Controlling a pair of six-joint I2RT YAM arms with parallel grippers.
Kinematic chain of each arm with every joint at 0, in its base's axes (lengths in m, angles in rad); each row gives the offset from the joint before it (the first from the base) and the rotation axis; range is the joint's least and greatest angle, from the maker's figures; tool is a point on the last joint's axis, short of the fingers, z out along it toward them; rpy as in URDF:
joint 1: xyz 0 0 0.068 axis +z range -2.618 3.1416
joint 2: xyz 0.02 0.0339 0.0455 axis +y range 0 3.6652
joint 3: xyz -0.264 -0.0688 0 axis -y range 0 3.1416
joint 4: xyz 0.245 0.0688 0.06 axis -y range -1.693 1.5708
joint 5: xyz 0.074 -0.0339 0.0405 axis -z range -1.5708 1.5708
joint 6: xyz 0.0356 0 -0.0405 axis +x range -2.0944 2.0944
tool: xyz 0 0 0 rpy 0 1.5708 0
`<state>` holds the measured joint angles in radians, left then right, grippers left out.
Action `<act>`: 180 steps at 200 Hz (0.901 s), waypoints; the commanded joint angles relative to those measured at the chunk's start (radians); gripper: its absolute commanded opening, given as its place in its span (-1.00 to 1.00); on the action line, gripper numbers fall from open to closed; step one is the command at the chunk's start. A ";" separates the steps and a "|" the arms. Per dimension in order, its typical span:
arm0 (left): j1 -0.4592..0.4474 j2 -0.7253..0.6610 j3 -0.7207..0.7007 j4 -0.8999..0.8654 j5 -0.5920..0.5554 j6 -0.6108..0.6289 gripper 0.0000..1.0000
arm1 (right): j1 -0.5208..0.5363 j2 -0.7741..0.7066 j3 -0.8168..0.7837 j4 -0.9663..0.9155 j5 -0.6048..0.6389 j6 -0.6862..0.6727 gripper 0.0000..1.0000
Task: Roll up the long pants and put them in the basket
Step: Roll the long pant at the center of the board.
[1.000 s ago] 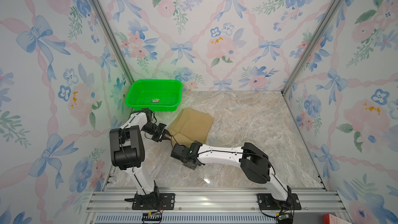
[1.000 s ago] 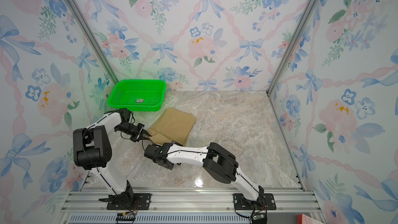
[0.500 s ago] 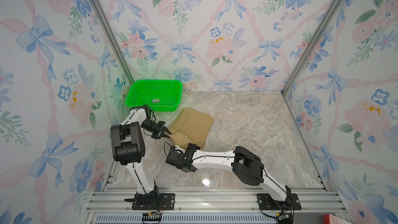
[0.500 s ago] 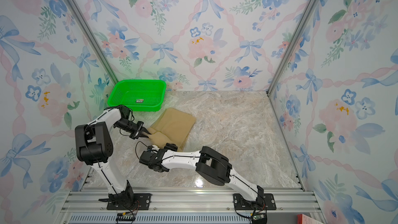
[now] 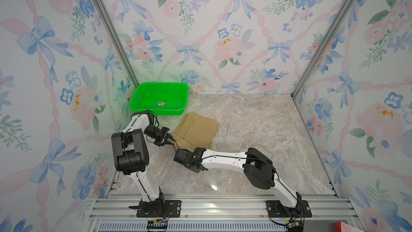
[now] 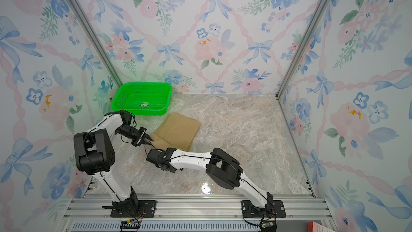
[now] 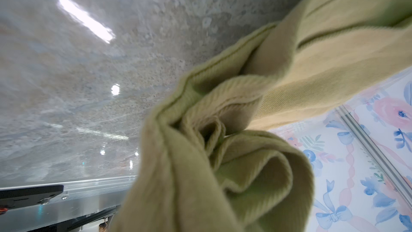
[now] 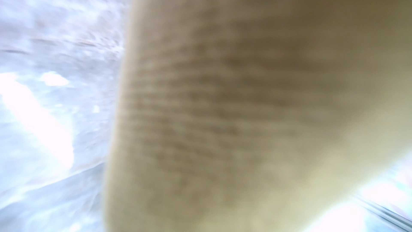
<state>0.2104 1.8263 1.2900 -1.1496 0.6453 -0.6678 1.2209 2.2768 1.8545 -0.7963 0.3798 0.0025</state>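
Observation:
The long pants [image 5: 197, 130] [image 6: 178, 131] lie folded into a tan pad on the marble table, just in front of the green basket. My left gripper [image 5: 170, 139] [image 6: 149, 139] is shut on their near left corner, and bunched tan cloth [image 7: 223, 170] fills the lower part of the left wrist view. My right gripper [image 5: 178, 152] [image 6: 152, 152] sits at the pants' near edge, right beside the left one. Blurred tan cloth [image 8: 245, 108] covers the right wrist view and hides its jaws.
A green plastic basket [image 5: 136, 99] [image 6: 117, 100] stands at the back left against the wall, with a small label [image 5: 161, 104] inside. Floral walls close in three sides. The aluminium rail [image 5: 211, 204] with both arm bases runs along the front edge.
My right gripper closed on the near left edge of the pants. The left gripper kept its hold on the corner and barely moved.

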 commanded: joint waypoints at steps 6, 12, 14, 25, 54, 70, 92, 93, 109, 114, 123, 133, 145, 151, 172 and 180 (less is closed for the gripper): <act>0.033 -0.043 -0.048 -0.027 -0.100 0.060 -0.89 | -0.076 -0.061 0.091 -0.151 -0.449 -0.006 -1.00; 0.033 -0.042 -0.057 -0.021 -0.112 0.064 -0.80 | -0.092 -0.053 0.119 -0.184 -0.506 -0.013 -1.00; 0.033 -0.042 -0.059 -0.020 -0.117 0.066 -0.77 | -0.098 -0.051 0.125 -0.195 -0.522 -0.013 -1.00; 0.033 -0.044 -0.069 -0.010 -0.135 0.071 -0.42 | -0.129 -0.034 0.163 -0.232 -0.629 -0.016 -0.97; 0.032 -0.083 -0.092 0.039 -0.169 0.074 0.34 | -0.227 0.026 0.207 -0.296 -0.939 0.017 -0.97; 0.033 -0.122 -0.091 0.056 -0.183 0.087 0.42 | -0.270 0.070 0.220 -0.317 -1.053 0.023 -0.99; 0.032 -0.185 -0.104 0.101 -0.152 0.088 0.70 | -0.322 0.122 0.212 -0.320 -1.165 0.042 -0.97; 0.033 -0.190 -0.106 0.103 -0.151 0.088 0.81 | -0.326 0.124 0.210 -0.318 -1.183 0.043 -0.97; 0.032 -0.269 -0.153 0.177 -0.121 0.066 0.98 | -0.361 0.154 0.162 -0.255 -1.286 0.095 -0.86; 0.032 -0.310 -0.181 0.214 -0.107 0.050 0.98 | -0.372 0.170 0.163 -0.252 -1.305 0.103 -0.85; 0.033 -0.358 -0.238 0.282 -0.078 0.022 0.98 | -0.386 0.193 0.164 -0.238 -1.324 0.120 -0.83; 0.029 -0.399 -0.300 0.355 -0.035 0.006 0.98 | -0.399 0.221 0.170 -0.235 -1.326 0.134 -0.83; 0.025 -0.435 -0.365 0.433 0.004 0.004 0.98 | -0.412 0.250 0.176 -0.230 -1.344 0.152 -0.83; 0.025 -0.444 -0.395 0.457 0.012 0.001 0.98 | -0.418 0.258 0.176 -0.219 -1.354 0.163 -0.83; 0.025 -0.461 -0.510 0.629 0.077 -0.058 0.99 | -0.434 0.276 0.164 -0.178 -1.378 0.201 -0.80; 0.025 -0.471 -0.552 0.713 0.094 -0.103 0.98 | -0.440 0.281 0.159 -0.160 -1.392 0.219 -0.78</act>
<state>0.2394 1.3689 0.8455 -0.6949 0.6464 -0.6701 0.7994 2.5168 2.0373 -1.0348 -0.9722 0.1436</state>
